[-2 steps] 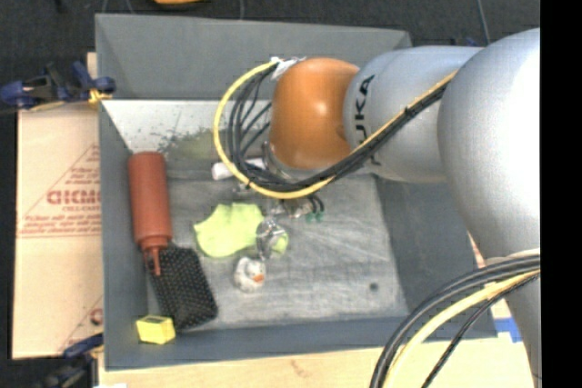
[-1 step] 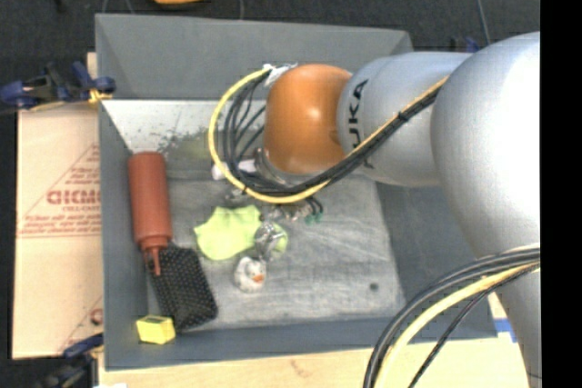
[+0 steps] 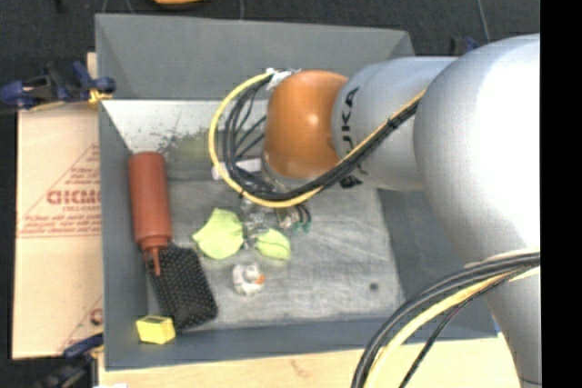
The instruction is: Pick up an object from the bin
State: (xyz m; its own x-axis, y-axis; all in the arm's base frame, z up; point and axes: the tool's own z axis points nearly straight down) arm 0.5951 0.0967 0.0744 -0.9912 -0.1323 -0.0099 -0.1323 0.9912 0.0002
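My gripper (image 3: 262, 223) hangs low over the middle of the bin, mostly hidden under the arm's wrist. Directly beneath it lies a crumpled yellow-green thing in two lobes: a larger one (image 3: 218, 234) to its left and a smaller one (image 3: 275, 245) to its right. The gripper comes down between the two lobes. Just in front of them rests a small clear lump with an orange spot (image 3: 247, 278).
Along the bin's left wall lies a brush with a red cylindrical handle (image 3: 150, 200) and a black bristle head (image 3: 184, 286). A small yellow block (image 3: 155, 329) sits in the front left corner. The arm covers the bin's right and rear.
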